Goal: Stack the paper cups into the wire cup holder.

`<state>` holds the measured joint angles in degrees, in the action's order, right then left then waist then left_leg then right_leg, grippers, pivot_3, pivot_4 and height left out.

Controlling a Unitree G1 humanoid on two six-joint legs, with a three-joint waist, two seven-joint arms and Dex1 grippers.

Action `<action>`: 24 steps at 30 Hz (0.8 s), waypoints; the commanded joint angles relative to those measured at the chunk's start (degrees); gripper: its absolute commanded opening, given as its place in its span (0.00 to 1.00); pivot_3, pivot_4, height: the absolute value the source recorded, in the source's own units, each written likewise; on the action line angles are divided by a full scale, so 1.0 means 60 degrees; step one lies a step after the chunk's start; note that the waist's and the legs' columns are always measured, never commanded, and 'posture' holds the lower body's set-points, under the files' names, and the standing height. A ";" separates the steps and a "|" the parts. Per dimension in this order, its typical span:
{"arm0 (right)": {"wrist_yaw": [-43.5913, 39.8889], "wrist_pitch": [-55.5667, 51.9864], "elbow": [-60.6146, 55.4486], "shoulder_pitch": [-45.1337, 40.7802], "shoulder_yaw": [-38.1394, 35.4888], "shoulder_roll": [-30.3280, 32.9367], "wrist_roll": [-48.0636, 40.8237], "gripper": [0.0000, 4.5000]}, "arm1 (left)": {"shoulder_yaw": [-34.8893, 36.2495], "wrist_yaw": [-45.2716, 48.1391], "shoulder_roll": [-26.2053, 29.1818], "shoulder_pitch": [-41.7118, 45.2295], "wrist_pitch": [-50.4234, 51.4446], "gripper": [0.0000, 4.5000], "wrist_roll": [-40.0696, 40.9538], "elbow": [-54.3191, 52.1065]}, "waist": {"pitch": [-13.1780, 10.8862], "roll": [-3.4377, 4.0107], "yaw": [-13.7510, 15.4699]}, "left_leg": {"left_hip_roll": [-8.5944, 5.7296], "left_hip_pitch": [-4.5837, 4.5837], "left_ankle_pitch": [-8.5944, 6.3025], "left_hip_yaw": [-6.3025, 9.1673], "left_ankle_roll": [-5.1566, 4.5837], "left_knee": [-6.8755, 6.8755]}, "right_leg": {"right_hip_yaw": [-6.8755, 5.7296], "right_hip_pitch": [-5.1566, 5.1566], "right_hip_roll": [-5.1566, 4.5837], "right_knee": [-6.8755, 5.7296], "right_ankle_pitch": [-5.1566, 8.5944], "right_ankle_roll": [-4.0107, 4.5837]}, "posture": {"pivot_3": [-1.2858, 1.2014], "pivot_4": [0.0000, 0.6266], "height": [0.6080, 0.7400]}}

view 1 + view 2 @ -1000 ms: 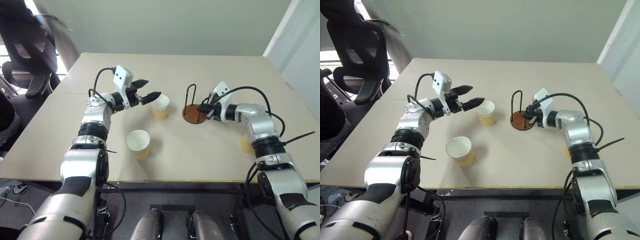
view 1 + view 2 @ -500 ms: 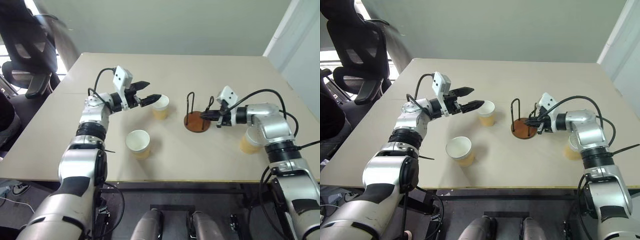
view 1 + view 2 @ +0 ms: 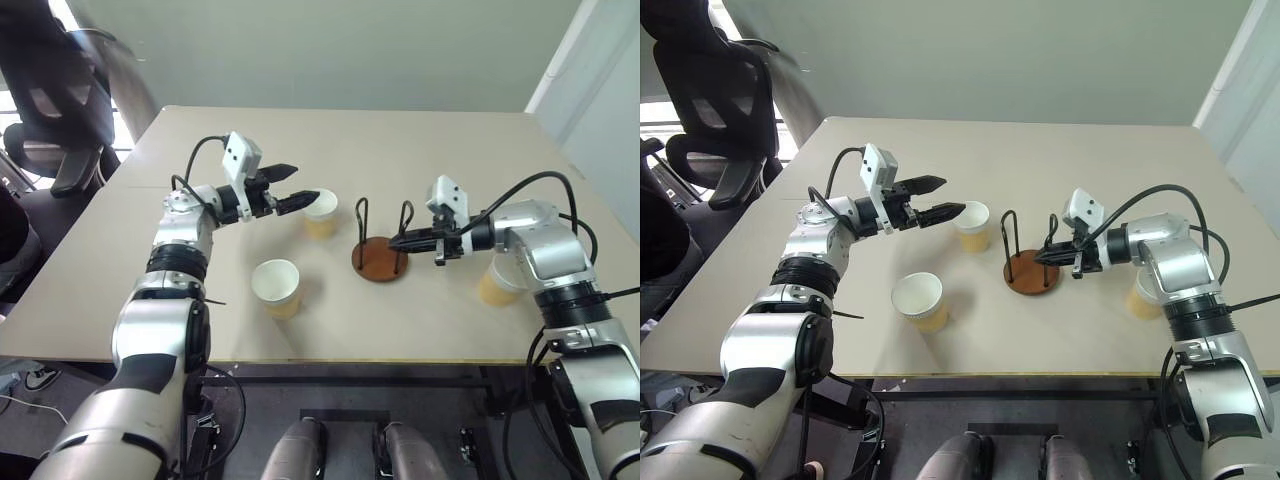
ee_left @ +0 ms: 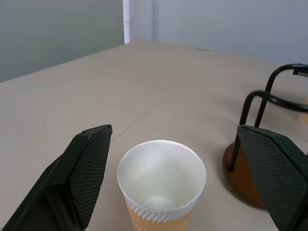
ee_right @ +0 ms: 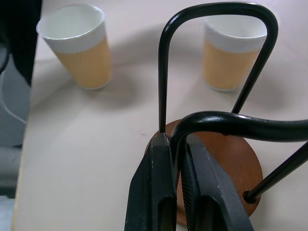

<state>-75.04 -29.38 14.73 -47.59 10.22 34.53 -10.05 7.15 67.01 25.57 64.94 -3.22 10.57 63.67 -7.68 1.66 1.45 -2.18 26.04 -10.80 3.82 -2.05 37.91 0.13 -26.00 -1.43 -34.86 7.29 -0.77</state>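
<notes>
One wire cup holder (image 3: 379, 258) dragged nearer by right gripper (image 3: 398, 241), jaws clamped on its loop; left gripper (image 3: 300, 187) jaws apart and empty, short of far paper cup (image 3: 321, 213).

Three upright tan paper cups (image 3: 321, 213) apart on the table, brown-based wire cup holder (image 3: 379, 259) between them.

It looks like an office or lab room: a plain beige tabletop (image 3: 420, 150), black swivel office chair (image 3: 715, 95) and bare grey-green wall (image 3: 1020, 50).
</notes>
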 commanded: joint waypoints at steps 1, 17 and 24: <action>-0.0008 0.0135 -0.0305 -0.0096 0.0003 -0.0037 -0.0174 0.00 | 0.0018 0.0019 0.0126 0.0072 -0.0003 1.00 0.0001 -0.0361 | 0.0000 0.0000 0.0001 | 0.0000 0.0000 0.0000 0.0000 0.0000 0.0000 | 0.0000 0.0000 0.0000 0.0000 0.0000 0.0000 | 0.52 0.24 1.00; -0.0130 0.0928 0.0865 -0.0541 0.0271 -0.0146 0.0113 0.00 | -0.0116 0.0191 0.0232 0.0033 0.0114 1.00 0.0002 -0.0461 | 0.0000 0.0000 -0.0010 | 0.0000 -0.0001 0.0000 0.0002 0.0002 0.0000 | 0.0001 -0.0001 0.0000 -0.0004 0.0000 0.0001 | 0.52 0.24 1.00; -0.0281 0.1293 0.1370 -0.0829 0.0424 -0.0201 0.0251 0.00 | -0.0132 0.0195 0.0220 0.0052 0.0107 1.00 0.0004 -0.0440 | 0.0000 0.0000 -0.0006 | 0.0000 -0.0001 -0.0002 0.0003 0.0005 0.0000 | 0.0001 -0.0001 0.0000 -0.0004 0.0000 0.0001 | 0.52 0.24 1.00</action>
<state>-76.00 -22.78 23.25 -50.79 12.73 33.41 -8.64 6.05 68.23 26.15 64.93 -2.41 10.56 62.94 -7.68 1.66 1.41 -2.18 26.04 -10.81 3.84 -2.02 37.91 0.14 -26.01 -1.43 -34.88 7.29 -0.76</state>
